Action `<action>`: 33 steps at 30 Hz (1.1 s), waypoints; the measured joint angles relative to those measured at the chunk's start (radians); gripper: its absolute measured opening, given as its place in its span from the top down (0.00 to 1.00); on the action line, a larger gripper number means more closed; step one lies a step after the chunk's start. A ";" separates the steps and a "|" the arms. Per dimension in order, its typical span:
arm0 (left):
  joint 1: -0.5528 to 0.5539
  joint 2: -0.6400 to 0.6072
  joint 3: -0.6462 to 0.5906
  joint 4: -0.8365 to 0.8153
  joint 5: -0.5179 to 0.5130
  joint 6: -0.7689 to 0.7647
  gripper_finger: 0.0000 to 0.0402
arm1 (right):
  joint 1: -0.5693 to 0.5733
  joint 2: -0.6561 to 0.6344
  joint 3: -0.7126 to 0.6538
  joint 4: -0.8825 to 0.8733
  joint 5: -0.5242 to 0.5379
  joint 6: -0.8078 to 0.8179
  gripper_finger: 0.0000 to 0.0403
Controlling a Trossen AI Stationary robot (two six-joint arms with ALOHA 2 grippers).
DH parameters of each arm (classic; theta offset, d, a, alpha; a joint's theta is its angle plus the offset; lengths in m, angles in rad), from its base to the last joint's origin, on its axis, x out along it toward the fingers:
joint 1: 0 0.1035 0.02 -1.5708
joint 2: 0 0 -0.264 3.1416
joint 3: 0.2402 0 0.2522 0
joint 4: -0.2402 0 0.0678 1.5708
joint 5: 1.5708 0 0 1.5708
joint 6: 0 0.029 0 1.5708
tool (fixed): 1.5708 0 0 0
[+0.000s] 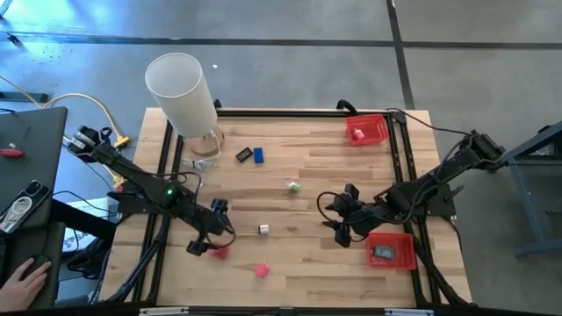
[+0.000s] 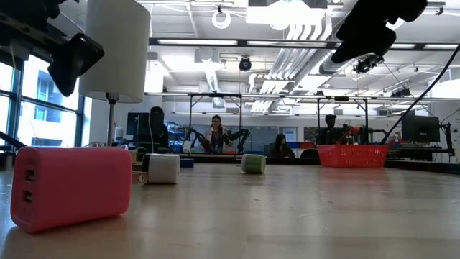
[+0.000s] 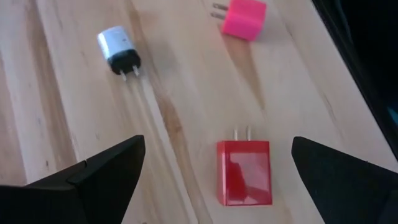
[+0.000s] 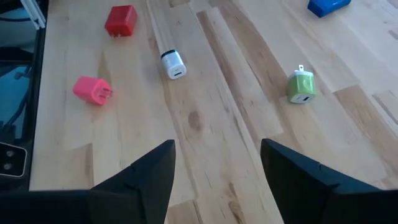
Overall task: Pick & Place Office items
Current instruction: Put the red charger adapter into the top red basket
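Observation:
A red charger block (image 3: 244, 171) lies flat on the wooden table, prongs toward the right side. It sits between the two spread fingers of my open left gripper (image 3: 218, 142), which hangs above it near the table's front left (image 1: 213, 235) and touches nothing. Other office items lie loose: a pink block (image 1: 262, 270), a white plug (image 1: 262, 230), a green plug (image 1: 294, 186), and a blue piece (image 1: 259, 155) beside a black one (image 1: 243, 156). My right gripper (image 1: 338, 221) hovers open over bare wood right of centre (image 4: 217, 144).
A red tray (image 1: 406, 260) with a dark piece inside stands at the near right, just beside my right gripper. A second red tray (image 1: 367, 129) sits at the far right. A tall white cylinder (image 1: 180, 92) stands at the far left. Black rails (image 1: 169, 149) border the tabletop.

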 joint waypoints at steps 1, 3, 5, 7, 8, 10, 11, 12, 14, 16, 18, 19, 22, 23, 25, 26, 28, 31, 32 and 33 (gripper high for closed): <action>-0.004 0.000 0.000 0.004 0.001 0.004 0.02 | 0.000 0.000 0.000 0.000 -0.001 0.000 0.44; -0.012 0.000 0.000 0.004 0.000 0.010 0.02 | 0.000 0.000 0.000 0.000 -0.001 0.000 0.44; -0.022 0.000 -0.004 0.010 0.000 0.010 0.02 | 0.000 0.000 0.000 0.000 -0.001 0.000 0.44; -0.033 0.000 -0.020 0.026 0.001 0.011 0.02 | 0.000 0.000 0.000 0.001 -0.001 0.000 0.44; -0.038 0.000 -0.027 0.034 0.001 0.011 0.02 | 0.000 0.000 0.000 0.002 -0.001 0.000 0.44; -0.046 0.000 -0.046 0.068 0.001 0.011 0.02 | 0.000 0.000 0.000 0.011 -0.001 0.000 0.44; -0.050 0.000 -0.059 0.087 0.002 0.011 0.02 | 0.000 0.000 0.000 0.015 -0.001 0.000 0.44; -0.053 0.000 -0.075 0.104 0.002 0.011 0.02 | 0.000 0.000 0.000 0.018 -0.001 0.000 0.44; -0.057 -0.001 -0.108 0.136 0.015 0.010 0.02 | 0.000 0.000 0.000 0.024 -0.001 0.000 0.44; -0.058 -0.002 -0.138 0.178 0.039 0.010 0.02 | 0.000 0.000 0.000 0.031 -0.001 0.000 0.44; -0.058 -0.002 -0.171 0.220 0.081 0.012 0.02 | 0.000 0.000 0.000 0.039 -0.001 0.000 0.44; -0.058 -0.002 -0.184 0.240 0.105 0.020 0.02 | 0.000 0.000 0.000 0.039 -0.001 0.000 0.44; -0.058 -0.003 -0.212 0.303 0.133 0.022 0.02 | 0.000 0.000 0.000 0.040 -0.001 0.000 0.44; -0.058 -0.003 -0.222 0.312 0.133 0.019 0.02 | 0.000 0.000 0.000 0.041 -0.001 0.000 0.44; -0.058 -0.003 -0.242 0.317 0.133 0.018 0.02 | 0.000 0.000 0.000 0.044 -0.001 0.000 0.44; -0.058 -0.003 -0.251 0.322 0.132 0.019 0.02 | 0.000 0.000 0.000 0.045 -0.001 0.000 0.44; -0.058 -0.003 -0.270 0.345 0.132 0.022 0.02 | 0.000 0.000 0.000 0.049 -0.001 0.000 0.44; -0.058 -0.003 -0.300 0.392 0.132 0.027 0.02 | 0.000 0.000 0.000 0.056 -0.001 0.000 0.44; -0.058 -0.003 -0.308 0.408 0.132 0.027 0.02 | 0.000 0.000 0.000 0.057 -0.001 0.000 0.44; -0.058 -0.003 -0.316 0.422 0.132 0.027 0.02 | 0.000 0.000 0.000 0.059 -0.001 0.000 0.44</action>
